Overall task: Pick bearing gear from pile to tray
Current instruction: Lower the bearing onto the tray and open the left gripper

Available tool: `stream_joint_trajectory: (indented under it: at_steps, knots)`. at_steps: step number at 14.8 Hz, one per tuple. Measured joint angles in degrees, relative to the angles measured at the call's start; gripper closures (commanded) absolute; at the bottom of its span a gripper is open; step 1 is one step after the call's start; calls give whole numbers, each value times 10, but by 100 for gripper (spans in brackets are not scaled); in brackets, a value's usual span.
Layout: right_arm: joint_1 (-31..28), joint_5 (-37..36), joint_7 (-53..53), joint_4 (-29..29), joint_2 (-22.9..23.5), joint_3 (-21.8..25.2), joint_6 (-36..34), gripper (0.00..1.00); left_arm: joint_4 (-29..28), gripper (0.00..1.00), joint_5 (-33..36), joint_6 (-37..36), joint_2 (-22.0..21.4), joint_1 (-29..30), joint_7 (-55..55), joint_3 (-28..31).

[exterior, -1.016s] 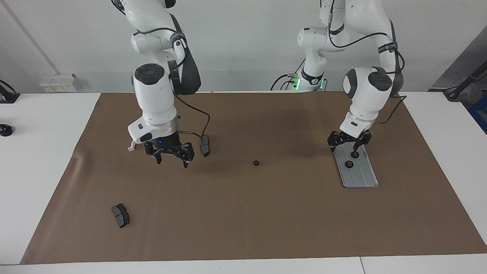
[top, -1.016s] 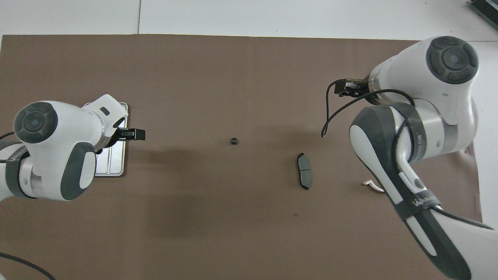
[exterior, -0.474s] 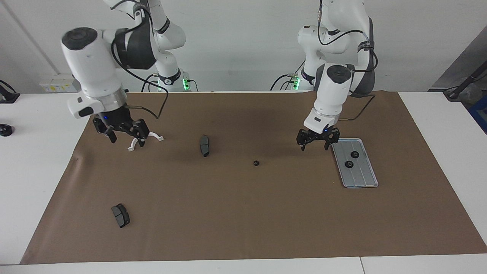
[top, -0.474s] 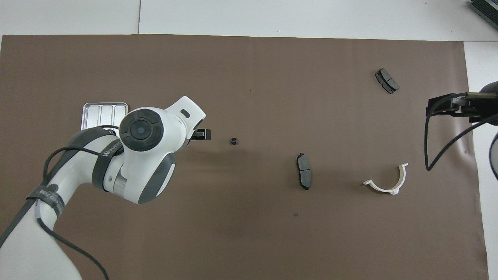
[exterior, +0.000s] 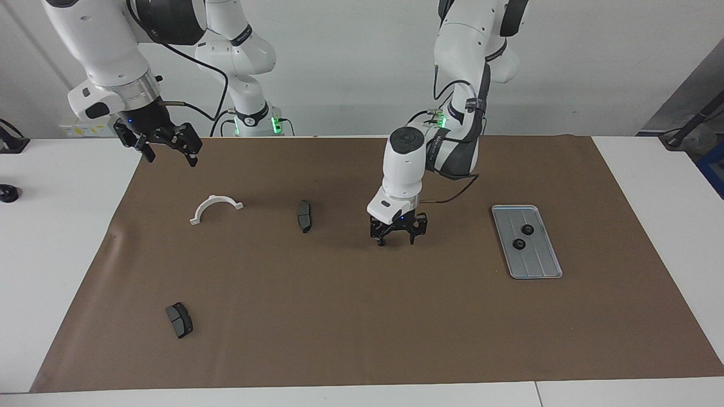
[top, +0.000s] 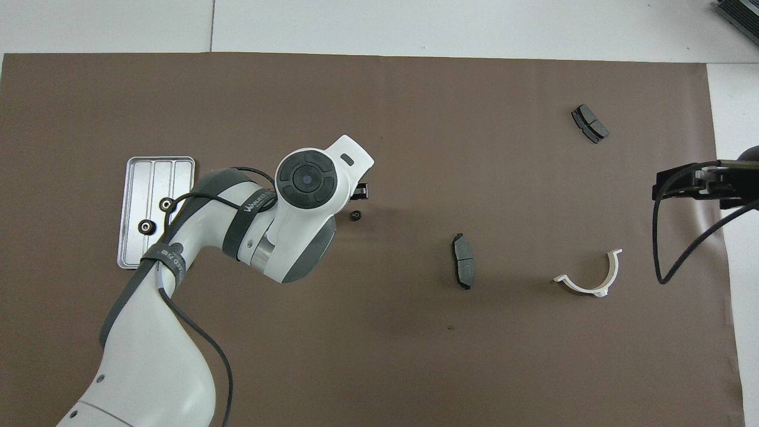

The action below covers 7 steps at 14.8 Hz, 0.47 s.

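Note:
A small black gear (top: 356, 215) lies loose on the brown mat mid-table. My left gripper (exterior: 397, 239) is open and hangs low over it, with its fingers (exterior: 382, 239) astride or just beside the gear. In the facing view I cannot tell the gear from the fingertip. The silver grooved tray (exterior: 538, 261) lies toward the left arm's end and holds two black gears (exterior: 527, 229) (exterior: 518, 243). The tray (top: 142, 184) and its gears (top: 166, 204) also show in the overhead view. My right gripper (exterior: 168, 150) is open, empty and raised over the mat's edge at the right arm's end.
A white half-ring bracket (exterior: 215, 204) and a dark brake pad (exterior: 304, 215) lie between the loose gear and the right arm's end. A second brake pad (exterior: 179, 319) lies farther from the robots. The brown mat (exterior: 362, 328) covers the table.
My left gripper has left the tray, with two gears on it, and come down over the loose gear mid-table. My right gripper has risen and swung to its end of the table.

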<state>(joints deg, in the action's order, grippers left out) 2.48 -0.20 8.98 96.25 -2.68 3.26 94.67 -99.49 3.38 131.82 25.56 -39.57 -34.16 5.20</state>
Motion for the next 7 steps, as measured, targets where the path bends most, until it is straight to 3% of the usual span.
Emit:
stream_joint_trajectory:
  at_steps: [7]
  knots:
    - [1,2,2,0,0,5,-1,0,-30,27,0,41,9,-18,0,-1]
